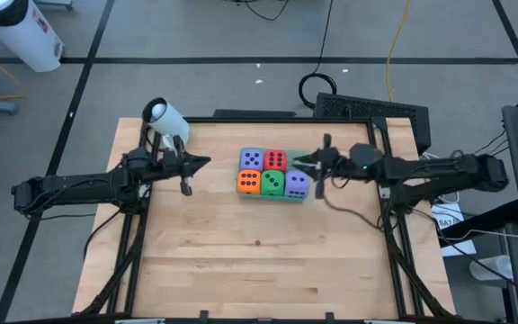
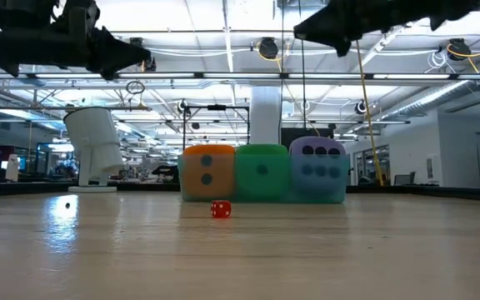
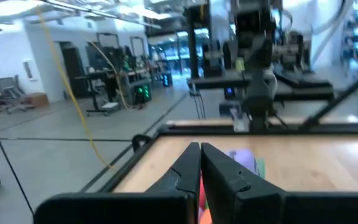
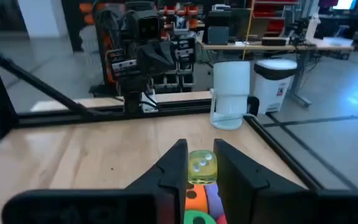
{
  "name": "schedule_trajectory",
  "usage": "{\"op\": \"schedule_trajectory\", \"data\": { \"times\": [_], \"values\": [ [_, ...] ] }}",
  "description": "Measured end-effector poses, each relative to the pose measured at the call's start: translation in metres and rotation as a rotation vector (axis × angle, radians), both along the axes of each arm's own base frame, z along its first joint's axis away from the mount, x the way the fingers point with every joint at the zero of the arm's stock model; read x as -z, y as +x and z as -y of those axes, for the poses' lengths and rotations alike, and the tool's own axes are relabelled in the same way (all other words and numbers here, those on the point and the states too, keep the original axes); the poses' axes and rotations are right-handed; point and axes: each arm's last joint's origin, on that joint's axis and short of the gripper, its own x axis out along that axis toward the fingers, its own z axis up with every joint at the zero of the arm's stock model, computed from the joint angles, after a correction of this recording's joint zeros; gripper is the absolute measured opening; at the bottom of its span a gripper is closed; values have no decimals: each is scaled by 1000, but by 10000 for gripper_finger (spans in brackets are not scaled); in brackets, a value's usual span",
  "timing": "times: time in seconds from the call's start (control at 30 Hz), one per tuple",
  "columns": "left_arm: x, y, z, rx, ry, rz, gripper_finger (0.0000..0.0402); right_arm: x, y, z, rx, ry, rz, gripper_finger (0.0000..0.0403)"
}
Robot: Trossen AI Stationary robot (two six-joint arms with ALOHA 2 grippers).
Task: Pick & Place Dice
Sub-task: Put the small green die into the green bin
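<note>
Item: five dice (image 1: 272, 173), grouped mid-table (image 1: 241, 270). We logged lavender (image 1: 252, 159) and red (image 1: 275, 160) in the far row, and orange (image 1: 247, 183), green (image 1: 272, 184) and lavender (image 1: 297, 184) in the near row. The right gripper (image 4: 199, 149) hung just beside the group, its fingers apparently clamped on a small yellow-green die (image 4: 202, 167). The left gripper (image 3: 200, 149) waited apart from the group, its fingers pressed together and holding nothing. A tiny red die (image 2: 221, 209) lay nearer the front.

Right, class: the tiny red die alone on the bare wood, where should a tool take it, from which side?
Straight down from above, tool closing on two opposite side faces of the tiny red die: it sits flat, apart from the big dice, with bare wood all round.
</note>
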Motion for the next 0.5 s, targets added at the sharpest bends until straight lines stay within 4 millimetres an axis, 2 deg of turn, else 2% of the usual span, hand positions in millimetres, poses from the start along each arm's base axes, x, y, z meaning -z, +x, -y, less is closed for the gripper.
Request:
{"op": "schedule_trajectory", "data": {
  "times": [0.1,0.23,0.4,0.5],
  "values": [
    [-2,-1,-3,-4,-37,25,26,7,-15,12,24,27,10,52],
    [3,-2,-5,14,-119,-3,26,27,-28,29,81,31,-29,46],
    [12,-1,-5,27,-184,-85,26,53,-39,51,45,73,-2,60],
    [14,-1,-5,24,-159,-115,26,71,-42,63,103,110,5,55]
  ]
}}
